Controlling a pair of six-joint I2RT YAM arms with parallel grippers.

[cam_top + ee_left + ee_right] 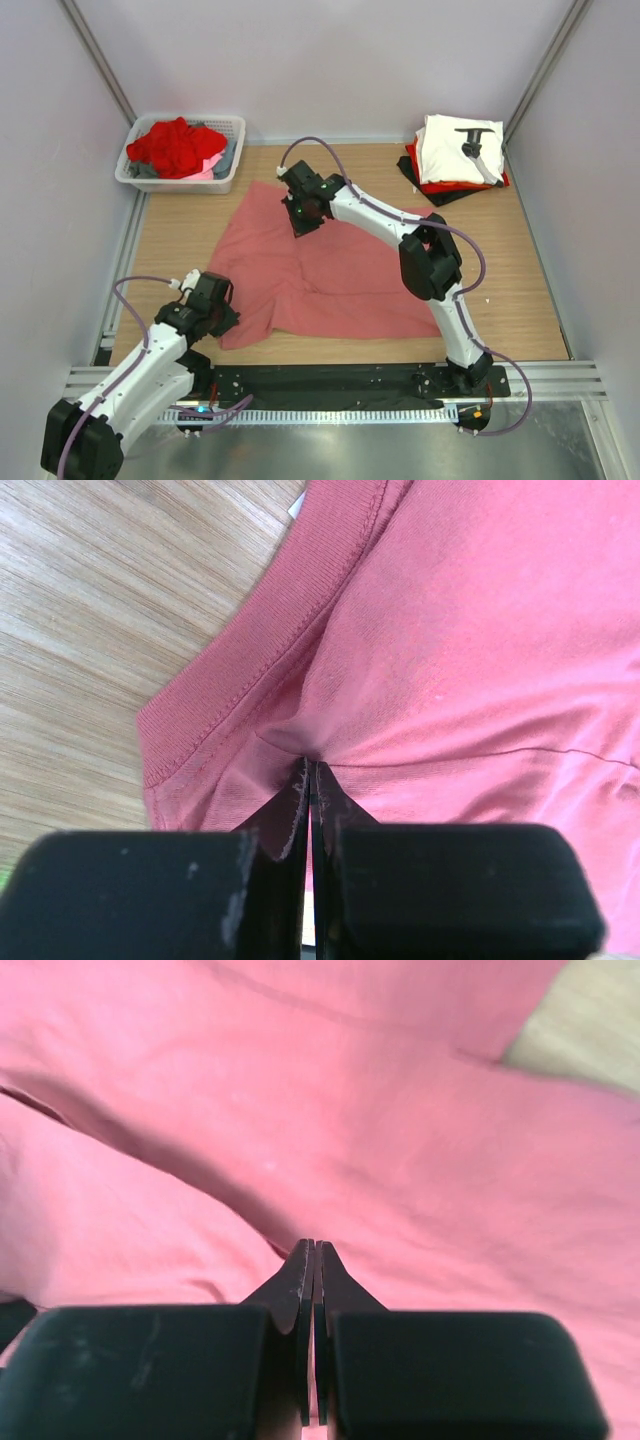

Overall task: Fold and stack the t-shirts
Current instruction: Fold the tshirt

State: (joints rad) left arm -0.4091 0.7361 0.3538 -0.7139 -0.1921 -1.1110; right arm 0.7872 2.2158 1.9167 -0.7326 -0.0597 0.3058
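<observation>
Fabric fills the middle of the overhead view: a salmon-pink t-shirt (330,275) lies spread and wrinkled on the wooden table (520,260), its edges uneven.

At the lower left of that view, the left gripper (215,305) sits on the shirt's near-left corner. Its wrist camera shows the left gripper (308,780) with its jaws clenched on a small pucker of the salmon-pink t-shirt (480,660), just beside the ribbed collar (250,650). Bare table (100,600) fills the upper left of that picture.

The right arm reaches across from the lower right, and the right gripper (300,215) moves above the shirt's far-left part. In its wrist view the right gripper (314,1255) has its jaws pressed together above the salmon-pink t-shirt (350,1110), with a sliver of table (590,1020) at the upper right.

At the upper right of the overhead view is a folded stack: a white t-shirt (445,145) with a black print on top, a red t-shirt (450,186) under it, and a black t-shirt (440,197) at the bottom.

At the upper left, a white basket (180,187) holds crumpled red cloth (175,145) with bits of grey and pink showing.
</observation>
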